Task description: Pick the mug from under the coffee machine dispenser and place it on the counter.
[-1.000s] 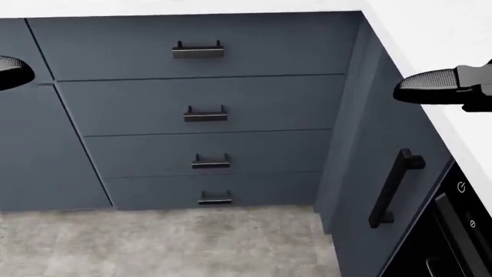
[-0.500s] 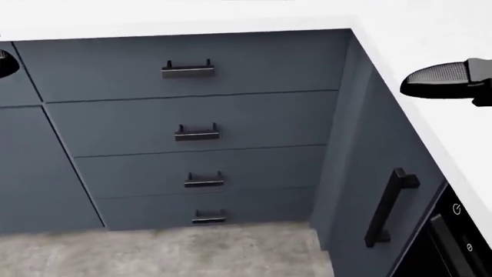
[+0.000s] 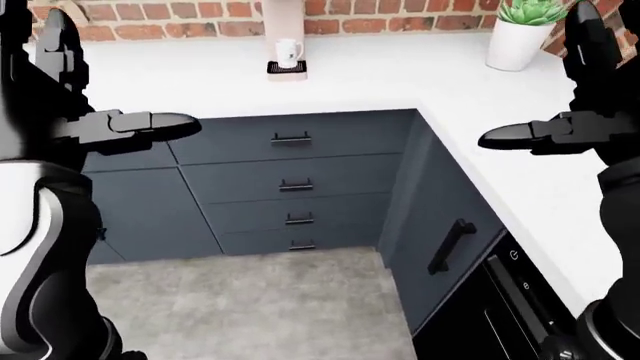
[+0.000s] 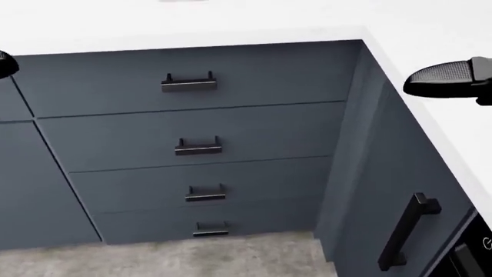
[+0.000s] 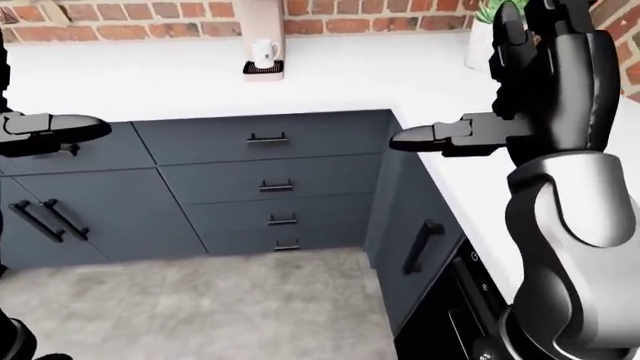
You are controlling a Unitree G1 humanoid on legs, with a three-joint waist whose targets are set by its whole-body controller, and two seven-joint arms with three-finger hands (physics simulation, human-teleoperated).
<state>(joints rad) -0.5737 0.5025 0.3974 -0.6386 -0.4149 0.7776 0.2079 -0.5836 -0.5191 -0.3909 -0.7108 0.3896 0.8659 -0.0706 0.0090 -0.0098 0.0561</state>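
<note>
Okay, nearest we see both arms raised, nothing held. The left hand [image 3: 150, 124] has its fingers stretched flat and open, hovering over the counter [image 3: 400, 82] edge, well short of the mug [image 3: 288, 52]. The right hand [image 5: 440, 136] is likewise splayed open, above the counter's right run. Below the counter edge we note the drawer stack [image 4: 192, 144] with black handles, grey floor [image 3: 250, 307] under it. Farther off, the white mug sits on the black drip tray [image 3: 287, 70] under the coffee machine [image 5: 260, 15], against the brick wall [image 3: 180, 16]. Right of the mug, a potted plant [image 3: 520, 30].
</note>
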